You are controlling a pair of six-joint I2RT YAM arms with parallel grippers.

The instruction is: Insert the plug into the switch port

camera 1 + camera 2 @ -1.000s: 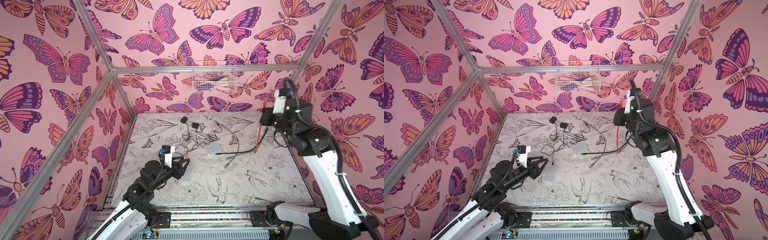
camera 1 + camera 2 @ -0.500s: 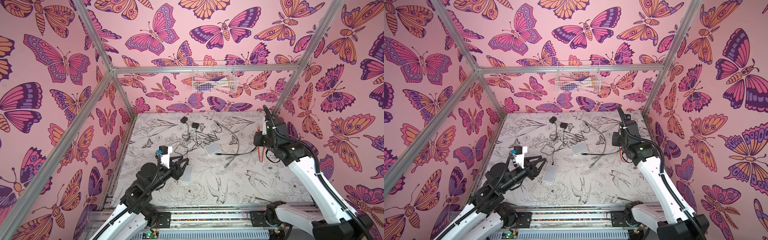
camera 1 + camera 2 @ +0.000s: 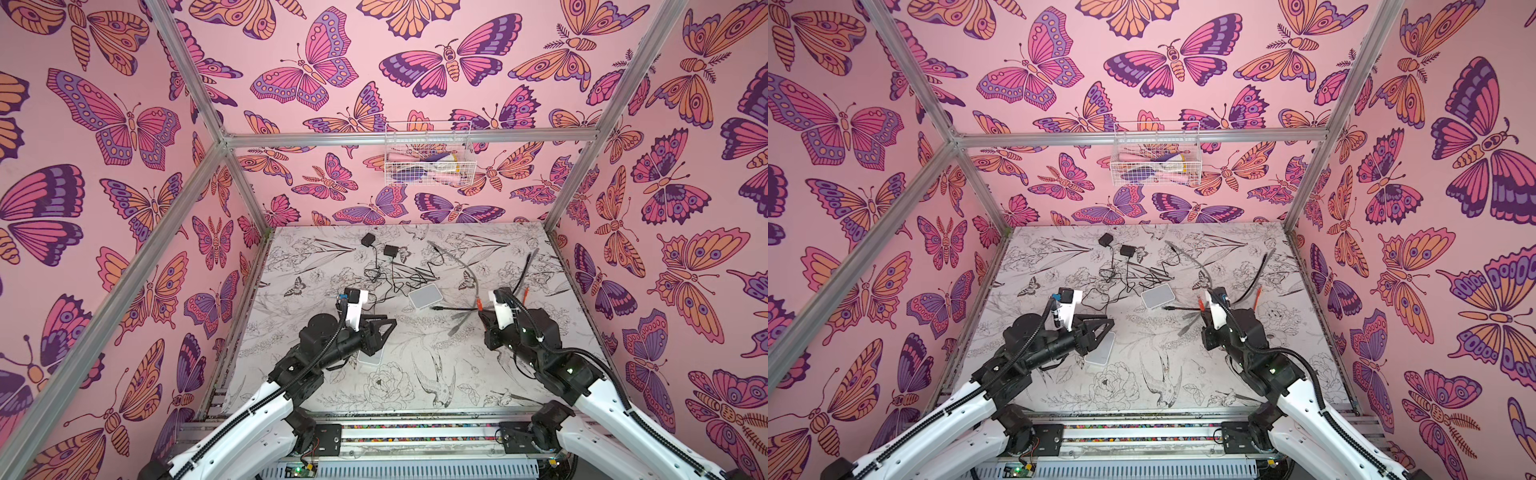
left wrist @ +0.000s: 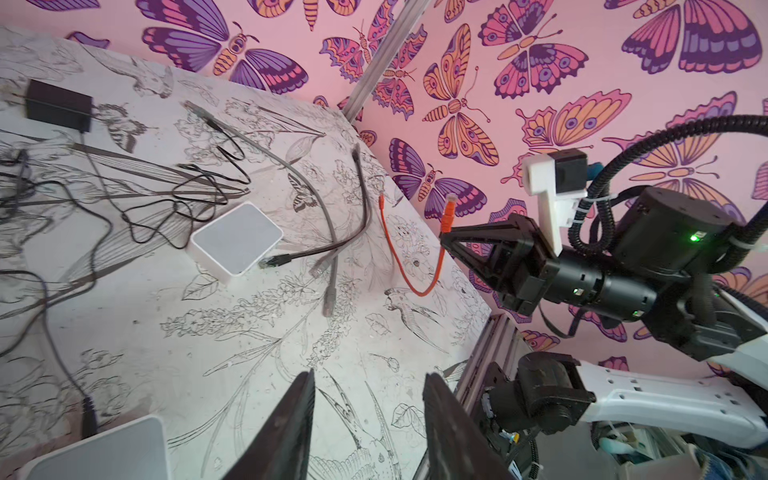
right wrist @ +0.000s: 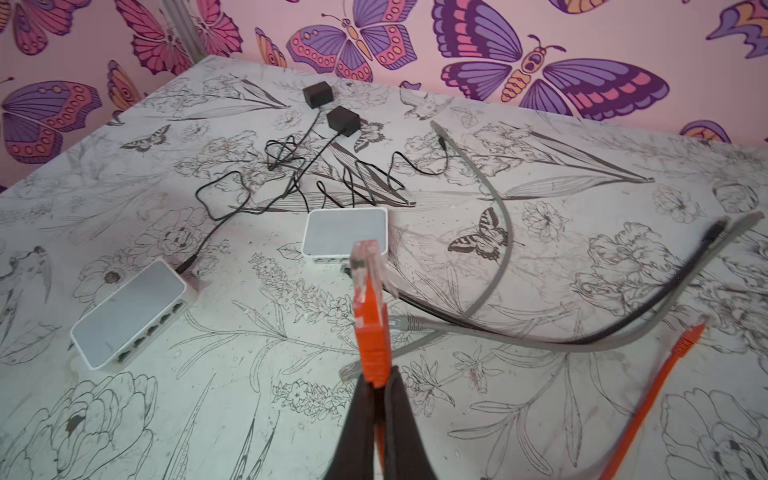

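Right wrist cam: right tool (image 5: 376, 384) is clamped on the orange plug (image 5: 368, 291), held up off the bench (image 5: 249, 415). Plug's clear tip aims at the far switch (image 5: 345, 232), mid-frame in both top views, ports facing it. Grey & black cables (image 5: 494, 249) lie between. Empty left tool (image 4: 369, 374) is apart, by the near switch (image 5: 129, 311).

Cables (image 3: 455, 308) lie right of the farther switch (image 3: 425, 296).
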